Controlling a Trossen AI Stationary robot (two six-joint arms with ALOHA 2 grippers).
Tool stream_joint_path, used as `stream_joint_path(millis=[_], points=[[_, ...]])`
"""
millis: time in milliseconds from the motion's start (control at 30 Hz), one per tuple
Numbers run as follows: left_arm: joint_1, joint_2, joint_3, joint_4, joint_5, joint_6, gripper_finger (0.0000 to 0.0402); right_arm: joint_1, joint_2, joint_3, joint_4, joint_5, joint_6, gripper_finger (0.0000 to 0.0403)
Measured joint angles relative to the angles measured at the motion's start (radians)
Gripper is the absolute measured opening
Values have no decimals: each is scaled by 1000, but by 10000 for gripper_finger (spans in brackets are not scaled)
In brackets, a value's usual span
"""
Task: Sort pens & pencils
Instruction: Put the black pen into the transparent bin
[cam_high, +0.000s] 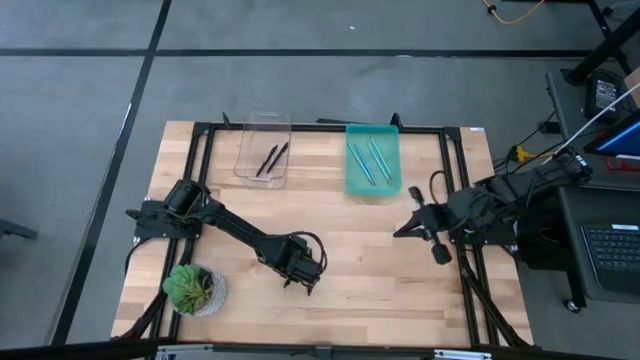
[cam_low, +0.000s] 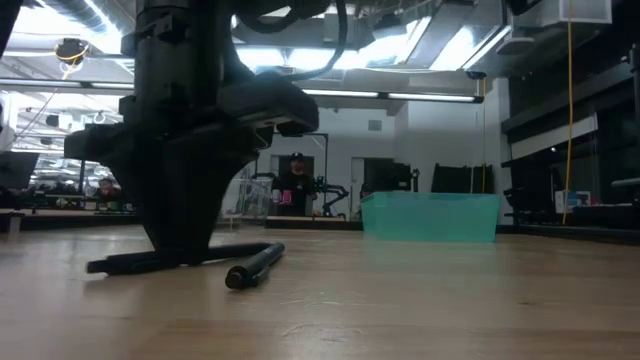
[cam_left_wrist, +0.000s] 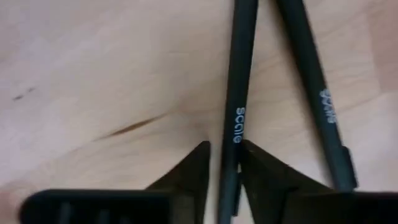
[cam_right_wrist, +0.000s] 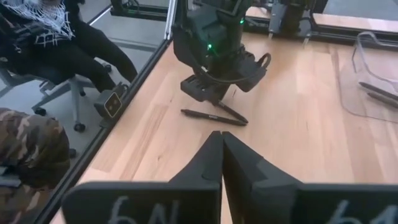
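Observation:
Two black sticks lie on the wooden table near its front middle, one (cam_left_wrist: 239, 81) between my left gripper's fingers and one (cam_left_wrist: 317, 87) beside it; both show in the low view (cam_low: 255, 266). My left gripper (cam_high: 302, 282) is down at the table, closing on the first stick. Two more black sticks (cam_high: 271, 159) lie in a clear tray (cam_high: 246, 165) at the back. Light blue sticks (cam_high: 370, 160) lie in a teal tray (cam_high: 355, 182). My right gripper (cam_high: 398, 232) is shut and empty, hovering at the right. My left gripper is closing on the black stick's shaft (cam_left_wrist: 230, 163) between its two fingertips (cam_left_wrist: 194, 169), just below the printed word. The fingers come from above and lie across the stick. The stick lies level on the table (cam_low: 130, 264), with its neighbour close alongside.
A small potted plant (cam_high: 195, 290) stands at the front left corner. A black frame (cam_high: 200, 160) runs round the table. A seated person (cam_right_wrist: 62, 37) shows beyond the table's edge in the right wrist view, and another person (cam_low: 293, 185) stands far back in the room.

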Motion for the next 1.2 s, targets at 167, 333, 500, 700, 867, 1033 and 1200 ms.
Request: stream_joint_path(millis=[167,333,500,700,867,1033,1200], points=[[6,1,-1,-11,2,10,19,0,-108,0,-71,0,3,12],[17,2,-2,-11,15,24,17,0,-207,0,-121,-1,32,15],[26,-27,-9,-29,-5,43,17,0,-286,0,-138,0,33,6],[42,-121,-7,-66,-41,58,17,0,-321,0,-138,-1,55,12],[78,-218,-6,-64,-64,119,17,0,-318,0,-145,-2,53,16],[145,-332,-6,-91,-114,177,17,0,-318,0,-154,-3,48,8],[244,-436,-6,-125,-237,243,17,0,-317,0,-155,-3,24,8]])
